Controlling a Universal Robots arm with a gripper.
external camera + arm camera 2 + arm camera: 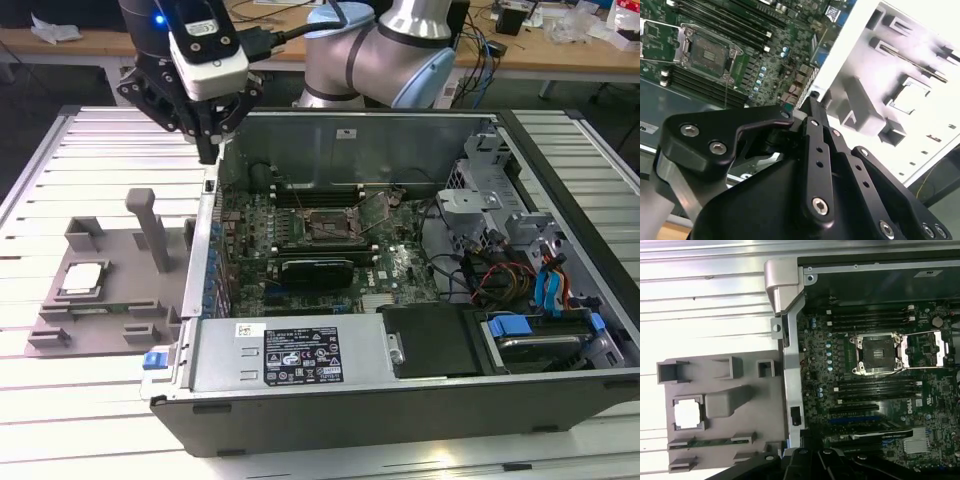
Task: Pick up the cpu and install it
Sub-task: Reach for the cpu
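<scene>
The black, angular gripper (207, 140) hangs above the open computer case's (420, 400) sheet-metal side wall, jaws pinched together on nothing. The cpu (82, 278), a flat, shiny silver square, lies in a recess of the matte grey fixture (130, 305) on the slatted white desk (90, 400), well apart from the motherboard's square socket (875, 354).

Black pincer (809, 106) in the foreground, green circuit board (771, 59) with an empty socket (707, 50) at its ten o'clock, grey tray (860, 100) at two o'clock, pale square chip (914, 96) seated in it
</scene>
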